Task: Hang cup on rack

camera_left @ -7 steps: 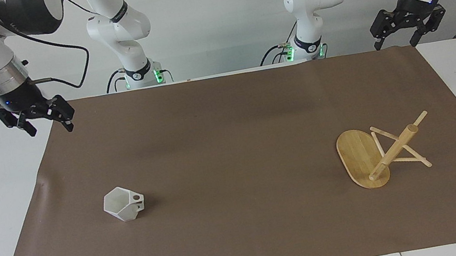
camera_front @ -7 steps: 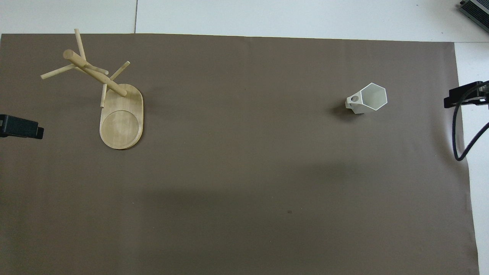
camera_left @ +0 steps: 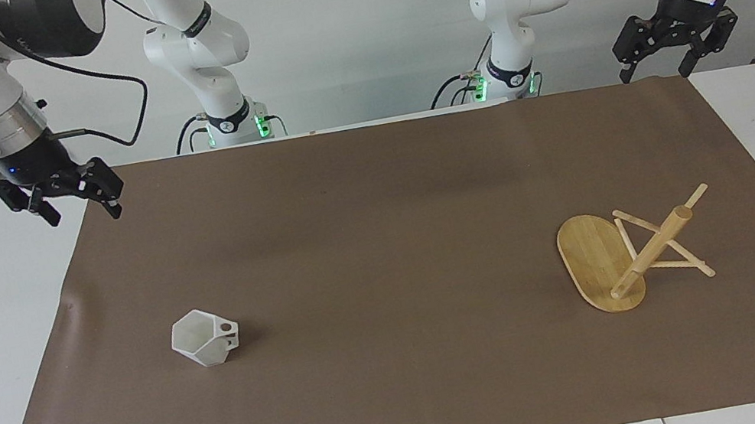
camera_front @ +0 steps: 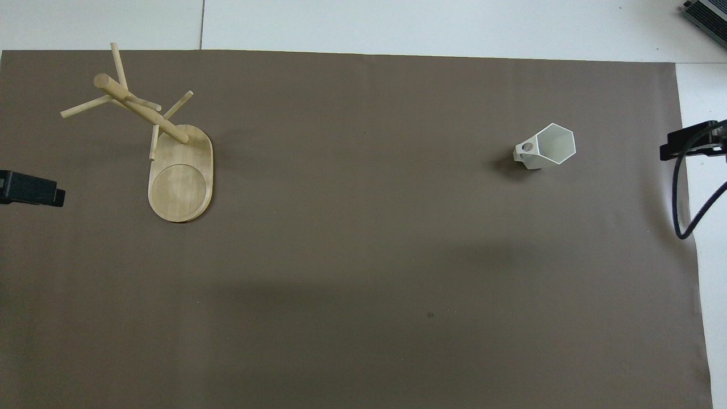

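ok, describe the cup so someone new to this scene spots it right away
On the brown mat covering the table, look toward the right arm's end. The cup stands there alone and upright, well apart from the bamboo mug rack at the left arm's end. It is the only white item on the mat: small, faceted, with a hexagonal rim and a blocky handle pierced by a round hole.

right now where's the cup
The cup stands upright on the brown mat, toward the right arm's end of the table, well apart from the rack.
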